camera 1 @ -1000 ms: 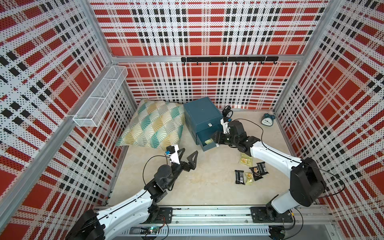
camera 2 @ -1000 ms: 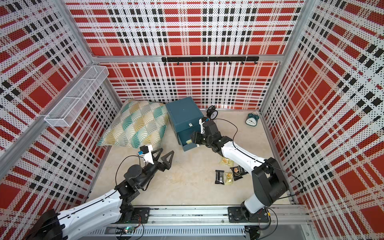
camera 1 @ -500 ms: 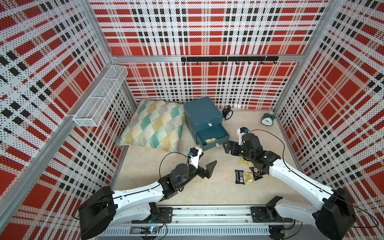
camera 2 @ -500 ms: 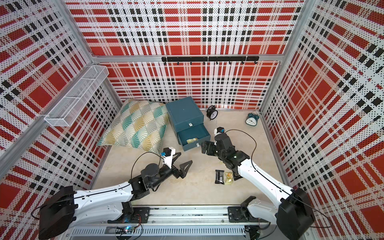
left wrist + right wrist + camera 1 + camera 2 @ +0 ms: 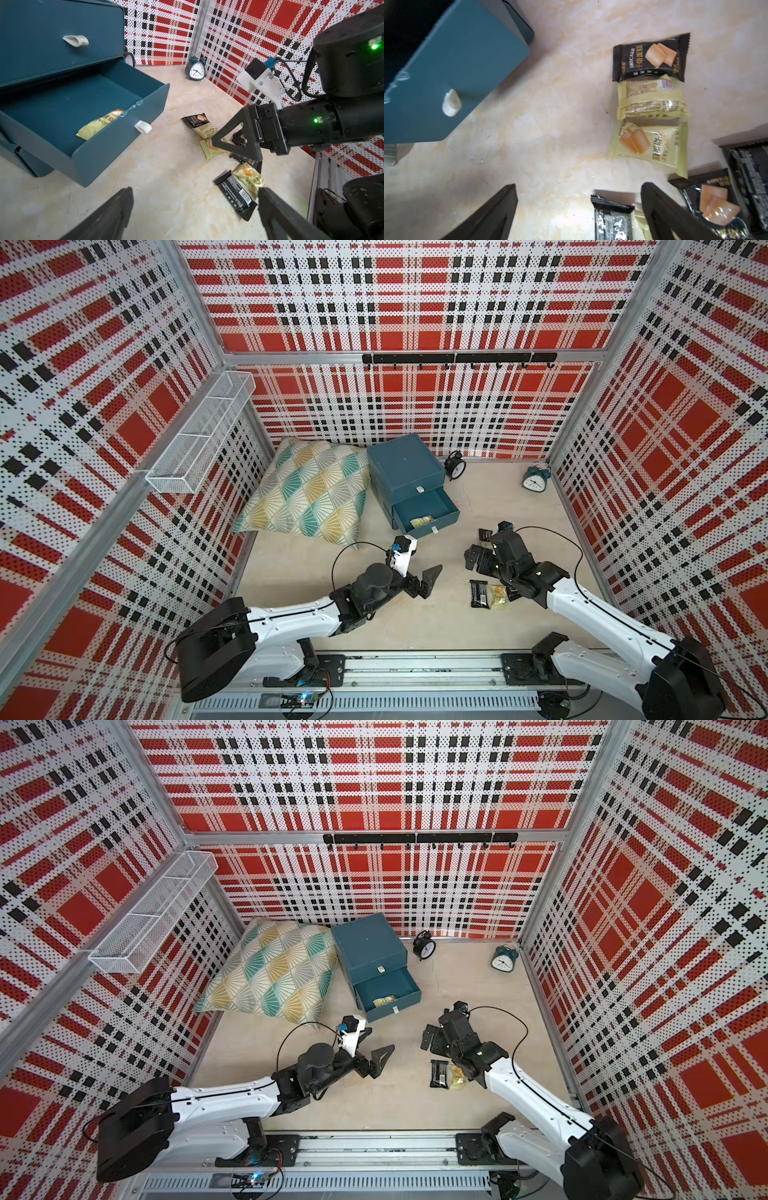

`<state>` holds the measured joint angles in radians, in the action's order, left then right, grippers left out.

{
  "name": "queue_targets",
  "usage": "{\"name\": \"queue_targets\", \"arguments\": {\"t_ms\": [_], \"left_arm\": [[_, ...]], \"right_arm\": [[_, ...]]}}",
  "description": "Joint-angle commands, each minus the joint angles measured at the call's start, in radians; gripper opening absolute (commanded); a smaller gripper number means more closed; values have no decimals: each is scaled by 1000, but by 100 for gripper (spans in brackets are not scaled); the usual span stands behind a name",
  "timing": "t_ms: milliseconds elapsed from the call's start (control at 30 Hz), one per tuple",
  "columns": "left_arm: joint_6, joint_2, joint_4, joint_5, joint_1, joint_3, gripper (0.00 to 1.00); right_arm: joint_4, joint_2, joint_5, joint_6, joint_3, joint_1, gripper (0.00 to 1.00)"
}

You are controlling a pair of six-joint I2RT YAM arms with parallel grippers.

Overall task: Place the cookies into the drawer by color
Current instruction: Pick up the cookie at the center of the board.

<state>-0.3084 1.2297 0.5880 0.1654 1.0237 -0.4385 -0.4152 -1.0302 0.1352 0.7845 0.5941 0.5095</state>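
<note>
The teal drawer (image 5: 405, 472) cabinet stands at the back. Its middle drawer (image 5: 116, 133) is pulled out, with one pale yellow cookie (image 5: 101, 122) lying inside. More cookies lie on the table to its right: a black one (image 5: 650, 60), two yellow ones (image 5: 652, 99) (image 5: 650, 145), and another black one (image 5: 478, 593) beside a yellow one (image 5: 497, 596). My right gripper (image 5: 478, 556) hovers open over this group, and a black packet (image 5: 612, 220) lies below, between its jaws. The left gripper (image 5: 420, 570) is open and empty, in front of the drawer.
A patterned pillow (image 5: 307, 493) leans left of the cabinet. A black alarm clock (image 5: 454, 464) and a teal alarm clock (image 5: 536, 479) stand by the back wall. A white wire basket (image 5: 199, 439) hangs on the left wall.
My right gripper drew back from the drawer to above the loose cookies, and its jaws opened wide. The left arm swung right, toward the table's middle.
</note>
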Motion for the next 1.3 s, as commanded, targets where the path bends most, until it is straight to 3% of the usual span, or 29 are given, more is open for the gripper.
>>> {"name": "queue_targets", "arguments": {"t_ms": [0,267,800,1133,1267], "left_arm": [[4,17,-10,-9,1,-40,99],[-4,57,-25,-18,-5,-61,99],[-26,20,-55,3,-26,-54,99],[-41,-24,-55,-4,-59,-31,99],[-42,-17,-54,-12,-61,-32,99]], "right_arm": [[-9,29,-1,12,-16,-55,97],[0,17,-53,-17,-23,-168,78],[-52,23,-30,-10,-27,-200,78],[90,-80,-159,-71,-67,-335,52],[124,-136,-205,-107,-74,-399,48]]}}
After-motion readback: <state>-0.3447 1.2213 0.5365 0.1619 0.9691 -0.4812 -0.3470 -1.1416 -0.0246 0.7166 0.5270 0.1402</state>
